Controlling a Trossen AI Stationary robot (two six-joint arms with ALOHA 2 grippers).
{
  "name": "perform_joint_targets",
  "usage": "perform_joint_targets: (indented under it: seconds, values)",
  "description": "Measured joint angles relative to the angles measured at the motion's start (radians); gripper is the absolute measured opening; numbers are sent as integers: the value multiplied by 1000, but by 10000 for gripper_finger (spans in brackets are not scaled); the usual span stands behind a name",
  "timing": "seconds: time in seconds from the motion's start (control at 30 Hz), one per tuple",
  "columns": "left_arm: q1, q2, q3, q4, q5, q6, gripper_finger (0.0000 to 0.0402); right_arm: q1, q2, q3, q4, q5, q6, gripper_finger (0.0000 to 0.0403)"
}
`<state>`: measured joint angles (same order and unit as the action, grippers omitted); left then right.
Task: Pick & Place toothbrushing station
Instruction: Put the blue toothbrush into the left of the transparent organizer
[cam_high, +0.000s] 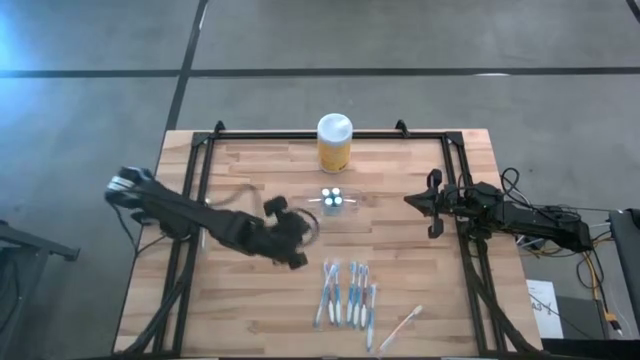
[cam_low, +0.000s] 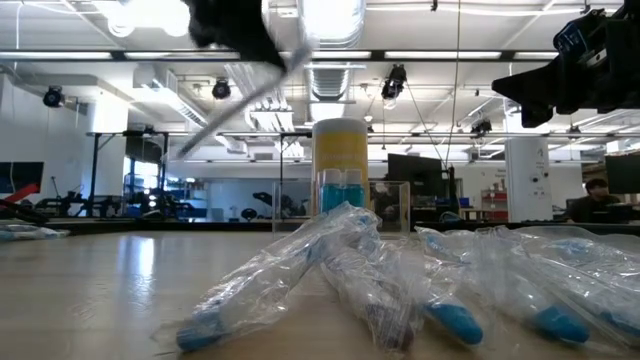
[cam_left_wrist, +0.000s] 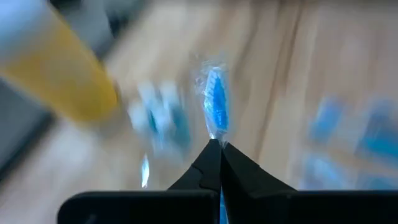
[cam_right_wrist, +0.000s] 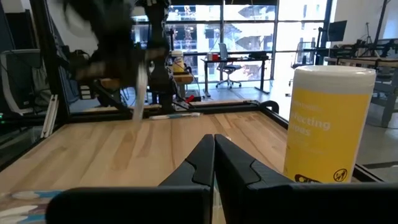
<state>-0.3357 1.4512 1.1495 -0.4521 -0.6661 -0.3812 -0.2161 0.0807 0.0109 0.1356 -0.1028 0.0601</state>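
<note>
1. Toothbrushing station (cam_high: 335, 198): clear plastic holder, high view centre, just below yellow jar (cam_high: 334, 142). Judged light, rigid, slick; grip by rim/wall.
2. Left gripper (cam_high: 297, 240): centre-left, fingers clamped on wrapped toothbrush (cam_left_wrist: 216, 102), lifted off table.
3. Right gripper (cam_high: 425, 203): right of frame, fingers pressed together, holds nothing.
4. Wrapped toothbrushes (cam_high: 347, 292): lower centre; soft, crinkly film.
</note>
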Motion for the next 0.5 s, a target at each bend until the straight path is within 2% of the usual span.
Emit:
perform_joint_targets:
  seconds: [0.1, 0.27, 0.37, 0.5]
  values:
    - [22, -128, -123, 302, -5, 187, 1, 0, 0, 0, 0, 0, 0, 8]
    - [98, -264, -419, 925, 118, 463, 1, 0, 0, 0, 1, 0, -7, 8]
    - [176, -290, -574, 1227, 180, 495, 1, 0, 0, 0, 2, 0, -8, 8]
    - [280, -260, -719, 1473, 224, 479, 1, 0, 0, 0, 2, 0, -15, 8]
